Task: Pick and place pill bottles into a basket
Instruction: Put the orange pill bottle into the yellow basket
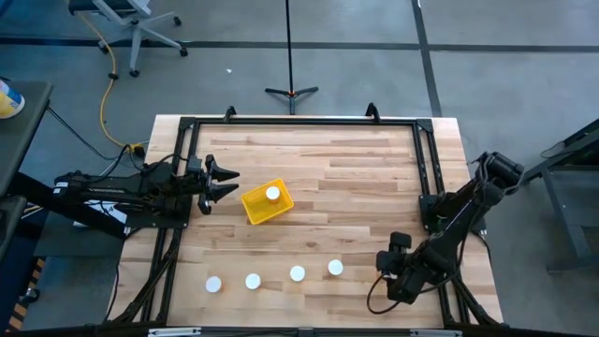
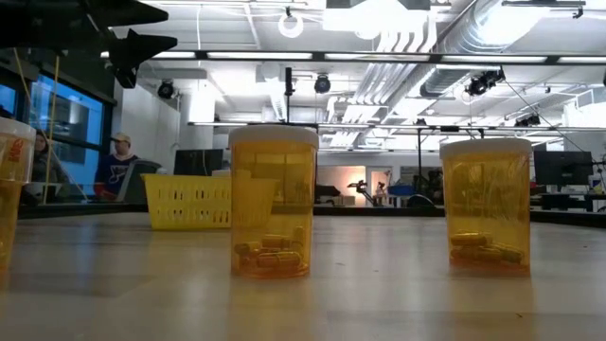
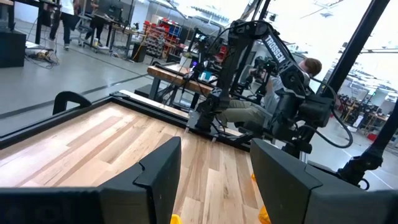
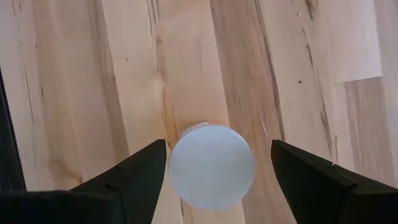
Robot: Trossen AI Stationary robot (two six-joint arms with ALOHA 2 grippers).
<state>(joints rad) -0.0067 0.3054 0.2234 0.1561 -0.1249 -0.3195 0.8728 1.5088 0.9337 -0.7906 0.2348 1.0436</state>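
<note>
The yellow basket [image 1: 265, 204] sits left of the table's middle with one white-capped pill bottle [image 1: 272, 194] inside it. Several more bottles stand in a row near the front edge, from the first [image 1: 213, 284] to the last [image 1: 335, 269]; two of them show close up in the low view [image 2: 275, 204], [image 2: 488, 204]. My right gripper [image 1: 395, 255] points down at the row's right end. It is open, with its fingers on either side of another bottle's white cap [image 4: 211, 167]. My left gripper [image 1: 225, 183] is open and empty, raised just left of the basket.
A black frame [image 1: 423, 159] runs along the table's far, left and right sides. Bare wood lies between the basket and the bottle row. In the low view the basket [image 2: 194, 201] stands behind the bottles. A person [image 2: 118, 161] sits in the room beyond the table.
</note>
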